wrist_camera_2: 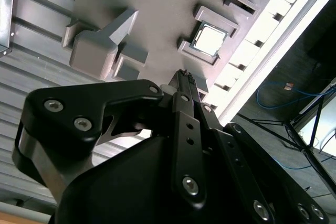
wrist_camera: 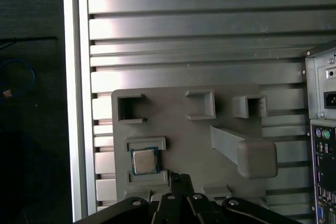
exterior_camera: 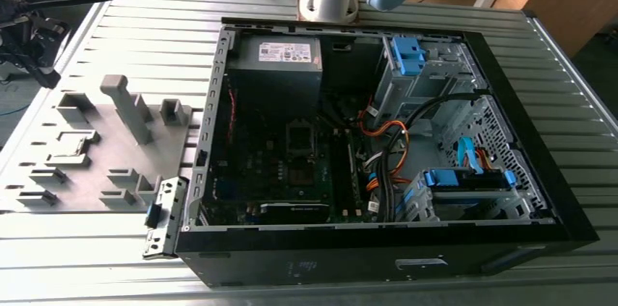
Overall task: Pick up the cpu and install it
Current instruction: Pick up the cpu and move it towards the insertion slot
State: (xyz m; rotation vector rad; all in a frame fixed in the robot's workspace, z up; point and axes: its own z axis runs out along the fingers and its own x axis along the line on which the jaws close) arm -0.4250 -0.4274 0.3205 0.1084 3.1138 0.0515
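Black, linkage-driven end effector [wrist_camera_2: 182, 76] hangs above a flat grey moulded fixture plate [wrist_camera_2: 157, 19]. Its two slim fingers are drawn together into one narrow tip, with nothing held between them. In the second wrist view the tip is near the small square cpu with a silvery-grey metal top [wrist_camera_2: 210, 39], but apart from it and not touching.

The cpu lies flat, metal face up, in a shallow framed nest on the plate. Being square, it has no long axis. Its edges run parallel to the nest's low walls and, in the first wrist view, square to the slats of the ribbed aluminium tabletop [wrist_camera: 210, 24]. A blocky grey upright post [wrist_camera: 255, 158] rises from the same plate, well apart from the cpu.

In the exterior view the plate lies on the tabletop to the exterior view's left of an open black computer case [exterior_camera: 289, 262].
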